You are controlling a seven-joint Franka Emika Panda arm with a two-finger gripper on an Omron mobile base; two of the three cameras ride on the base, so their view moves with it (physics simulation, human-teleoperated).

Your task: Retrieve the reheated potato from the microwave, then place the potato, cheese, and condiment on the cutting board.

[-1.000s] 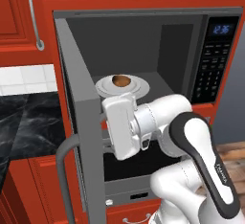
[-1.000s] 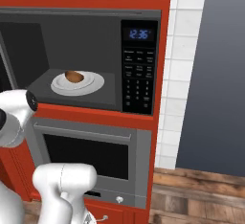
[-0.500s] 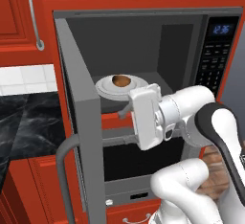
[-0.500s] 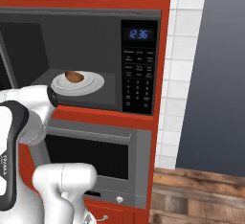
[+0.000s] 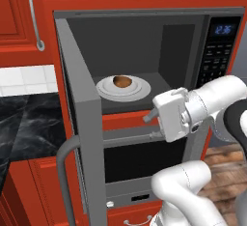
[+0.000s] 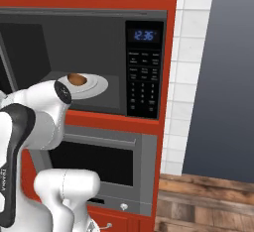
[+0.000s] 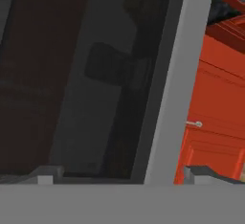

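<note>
I am at the first step: taking the potato (image 5: 122,81) out of the microwave (image 5: 193,41). Its door (image 5: 84,123) stands open, and the potato lies on a white plate (image 5: 103,88) inside. My gripper (image 5: 149,117) is empty, jaws wide apart, below the opening. Next I must rise and reach in over the plate.

Even, flat rendered light with soft shadows inside the microwave (image 5: 144,51); the hand view is dim and blurry.
</note>
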